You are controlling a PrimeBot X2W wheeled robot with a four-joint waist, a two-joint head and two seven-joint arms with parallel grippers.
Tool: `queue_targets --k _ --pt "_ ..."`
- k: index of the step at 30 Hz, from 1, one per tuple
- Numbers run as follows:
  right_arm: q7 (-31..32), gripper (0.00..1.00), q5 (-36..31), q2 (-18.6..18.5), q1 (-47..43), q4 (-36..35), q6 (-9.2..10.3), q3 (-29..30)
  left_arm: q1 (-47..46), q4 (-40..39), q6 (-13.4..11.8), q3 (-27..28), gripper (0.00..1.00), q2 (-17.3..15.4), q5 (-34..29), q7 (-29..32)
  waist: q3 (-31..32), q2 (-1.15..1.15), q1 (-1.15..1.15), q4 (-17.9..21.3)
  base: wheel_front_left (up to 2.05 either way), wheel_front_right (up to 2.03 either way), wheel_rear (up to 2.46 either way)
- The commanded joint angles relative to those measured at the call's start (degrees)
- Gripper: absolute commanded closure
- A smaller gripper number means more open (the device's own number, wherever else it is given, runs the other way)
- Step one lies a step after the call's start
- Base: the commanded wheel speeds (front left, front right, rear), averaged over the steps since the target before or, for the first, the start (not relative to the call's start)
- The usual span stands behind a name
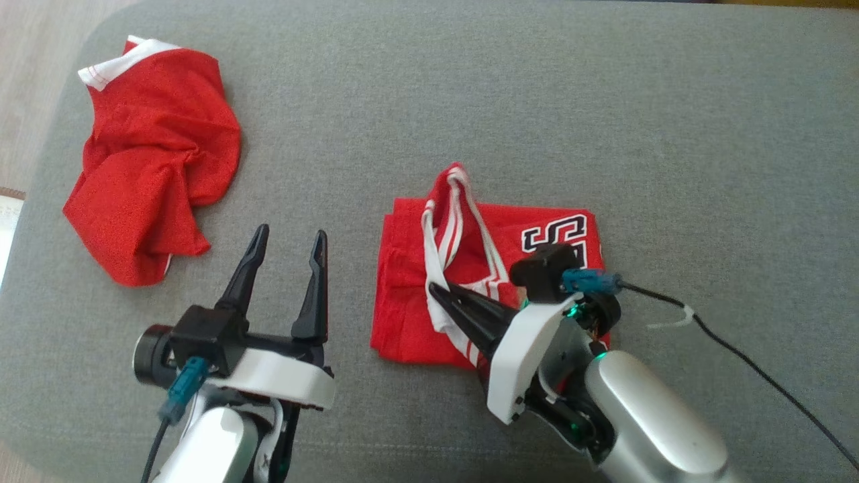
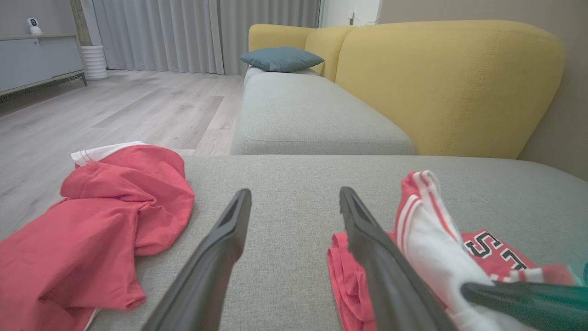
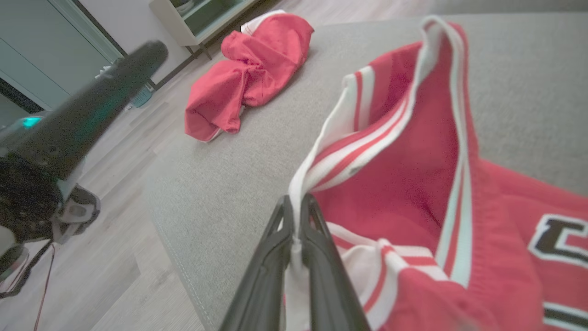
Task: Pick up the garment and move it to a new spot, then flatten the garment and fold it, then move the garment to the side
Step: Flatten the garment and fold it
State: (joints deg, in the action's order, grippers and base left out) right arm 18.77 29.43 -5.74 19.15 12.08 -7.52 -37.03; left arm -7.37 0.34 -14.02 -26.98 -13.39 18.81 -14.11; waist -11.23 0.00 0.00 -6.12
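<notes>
Head view. Jersey [image 1: 402, 295], red with white trim and black lettering, lying roughly squared on the grey seat [image 1: 604, 100], near its front edge. Right gripper [image 1: 433, 287]: clenched on the white-trimmed strap at the jersey's left side. Left gripper [image 1: 290, 233]: released, fingers spread, holding nothing, hovering over bare seat between the jersey and the other red garment [image 1: 154, 154], which lies crumpled well apart at the seat's far left. Black cable [image 1: 738, 355] trailing across the seat from the right wrist.

Left wrist view. We note a yellow sofa back [image 2: 450, 87], a blue cushion [image 2: 280, 59] on a further seat, grey curtains [image 2: 183, 32] and a pale wood floor [image 2: 138, 105]. The seat fabric is a coarse weave, likely to drag on cloth.

Right wrist view. We see the trim pinched flat between the fingertips, the strap standing up in a loop above the body of the jersey.

Hazards, as we judge them. The hold is on one thin strip: pulled by that alone, the jersey may unfold and bunch as the weave grips it, or the trim may slip out. A move toward the nearby front edge could tip cloth onto the floor. The cable could snag a fold.
</notes>
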Motion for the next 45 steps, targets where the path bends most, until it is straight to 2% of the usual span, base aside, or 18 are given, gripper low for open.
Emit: queue_targets --k 1,2,3,6,10,15,21,27,34,45 --pt "-1.11 0.81 0.12 1.52 2.06 -1.53 0.03 -0.9 -2.39 -1.51 0.25 2.06 0.0 -0.39 0.3 -0.05 -0.15 0.0 0.0 -0.13 0.0 0.0 0.0" --pt "-2.27 0.23 0.53 1.72 2.37 -0.34 0.03 -1.24 -2.38 -1.37 0.22 2.01 0.0 -0.36 0.31 -0.06 -0.21 0.0 0.0 -0.2 0.0 0.0 0.0" --pt "-3.88 0.0 0.44 1.87 2.88 0.38 0.03 -1.47 -2.36 -1.32 0.15 2.04 0.0 -0.38 0.33 -0.08 -0.38 0.0 0.0 -0.13 0.0 0.0 0.0" --pt "-11.2 0.0 -0.21 2.18 4.48 0.39 0.03 -0.91 -2.35 -1.18 -0.03 2.25 0.0 -0.54 0.39 -0.13 -0.68 0.0 0.0 0.18 0.0 0.0 0.0" --pt "-20.72 0.0 -1.32 2.07 5.78 -3.26 0.03 0.91 -2.65 -1.16 -0.24 2.41 0.0 -0.81 0.28 -0.17 -0.99 0.0 0.0 0.76 0.0 0.0 0.0" --pt "-25.96 0.0 -6.58 -0.8 3.51 -10.07 0.03 9.45 -2.77 -1.41 -0.99 2.64 0.0 -1.64 -0.43 0.04 -1.06 0.0 0.0 1.81 0.0 0.0 0.0" --pt "-24.86 0.0 -14.9 -4.0 -6.42 -18.24 0.03 24.19 -2.51 -2.35 -2.61 3.24 0.0 -2.97 -1.84 0.2 -0.98 0.0 0.0 3.17 0.0 0.0 0.0" --pt "-22.68 0.0 -17.63 -3.33 -17.97 -22.58 0.03 34.76 -1.29 -3.69 -4.33 3.96 0.0 -4.38 -3.28 0.03 0.16 0.0 0.0 4.4 0.0 0.0 0.0" --pt "-21.25 0.0 -17.89 -1.04 -24.17 -24.65 0.03 36.88 1.48 -4.84 -5.23 4.32 0.0 -5.78 -3.78 -0.16 3.21 0.0 0.0 4.86 0.0 0.0 0.0" --pt "-19.39 0.0 -17.82 0.26 -29.05 -25.74 0.03 37.39 6.82 -4.83 -5.87 2.9 0.0 -6.59 -3.46 0.66 8.58 0.0 0.0 4.02 0.0 0.0 0.0"
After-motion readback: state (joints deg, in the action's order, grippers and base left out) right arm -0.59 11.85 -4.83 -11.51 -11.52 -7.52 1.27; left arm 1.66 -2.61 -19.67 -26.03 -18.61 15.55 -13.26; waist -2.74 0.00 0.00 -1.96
